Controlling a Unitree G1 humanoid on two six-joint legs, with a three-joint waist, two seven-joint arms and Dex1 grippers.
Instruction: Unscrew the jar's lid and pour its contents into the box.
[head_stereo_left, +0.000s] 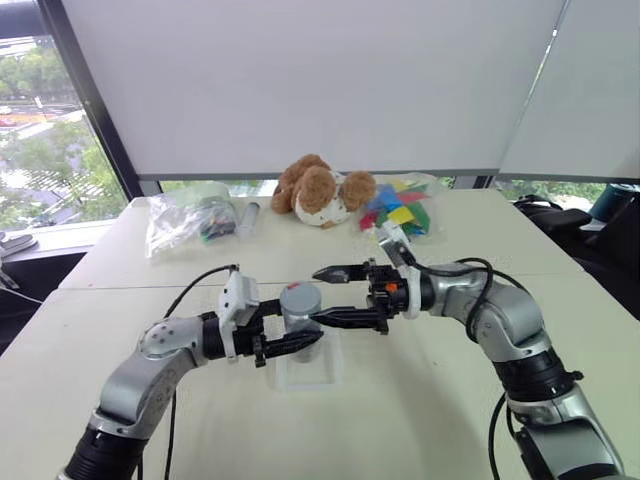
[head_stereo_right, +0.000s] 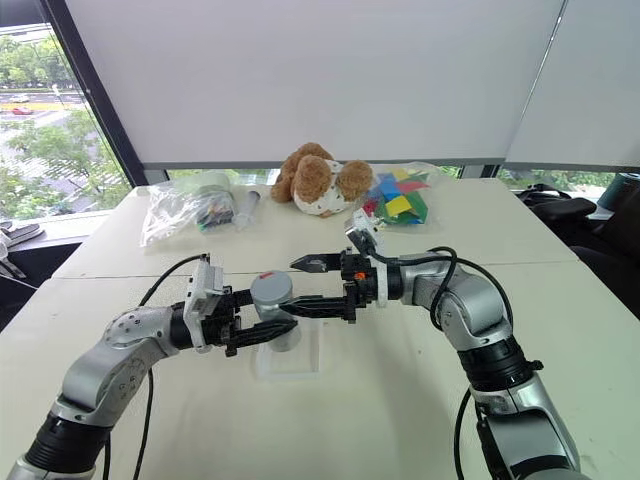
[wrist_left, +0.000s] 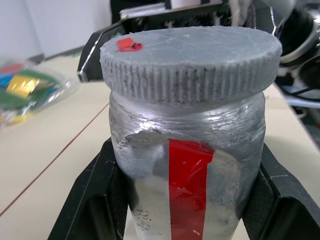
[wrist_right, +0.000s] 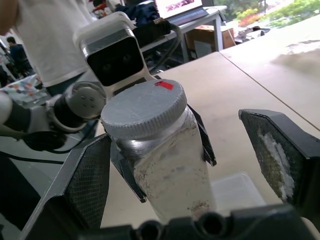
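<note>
The small silvery-grey cylindrical jar with a red strip label (wrist_left: 187, 185) stands upright in mid-air above the cream table (head_stereo_left: 420, 400), pinched at its body by the left gripper (head_stereo_left: 297, 340), whose two black fingers (wrist_left: 95, 200) press against opposite sides of the jar just under the cap. The round flat grey screw lid with a ribbed edge (wrist_left: 192, 62) sits on the jar, level, with a small red mark near its rim. The right gripper (head_stereo_left: 335, 296) reaches in from the opposite side, pointing toward the left arm; its fingers (wrist_right: 277, 150) are spread wide, one on each side of the lid, and in the right wrist view neither pad touches the lid or the jar. Directly below the jar lies the small shallow rectangular box of translucent white plastic (head_stereo_left: 303, 375), resting flat on the table; the jar hangs over it, apart from it. Contents of the jar cannot be made out, beyond dark specks on the inner wall. At the table's far edge, well apart from the arms: a brown and white plush dog (head_stereo_left: 320, 190), a clear plastic bag of coloured pieces (head_stereo_left: 400, 212) just beside it, and another clear plastic bag (head_stereo_left: 190, 220) further left, near the window.
</note>
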